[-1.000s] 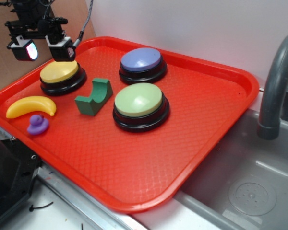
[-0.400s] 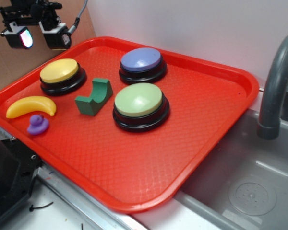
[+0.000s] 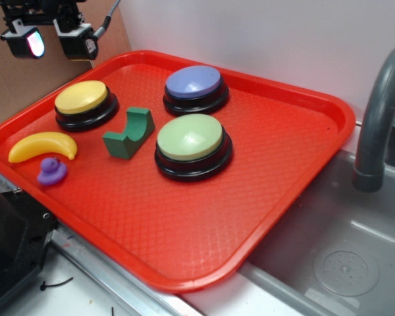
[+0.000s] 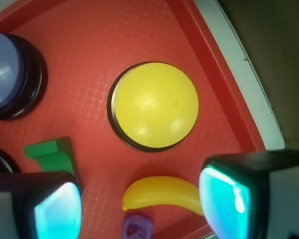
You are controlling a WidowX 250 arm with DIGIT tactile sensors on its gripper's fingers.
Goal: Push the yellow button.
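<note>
The yellow button (image 3: 82, 97), a smooth yellow dome on a black round base, sits at the far left of the red tray (image 3: 296, 138). It also shows in the wrist view (image 4: 155, 104), near the middle. My gripper (image 3: 52, 43) hangs in the air above and behind the button, at the top left, well clear of it. Its jaws are open and empty; in the wrist view the gripper (image 4: 139, 209) frames the tray floor, with one fingertip (image 4: 224, 199) at the lower right.
A green button (image 3: 191, 138) and a blue-purple button (image 3: 194, 82) stand mid-tray. A green arch block (image 3: 128, 131), a yellow toy banana (image 3: 43, 145) and a purple duck (image 3: 51, 171) lie near the yellow button. A sink (image 3: 342, 257) and faucet (image 3: 378, 112) are at right.
My gripper has risen from just above the yellow button's far edge up and to the left, away from it. The button and other objects have not moved.
</note>
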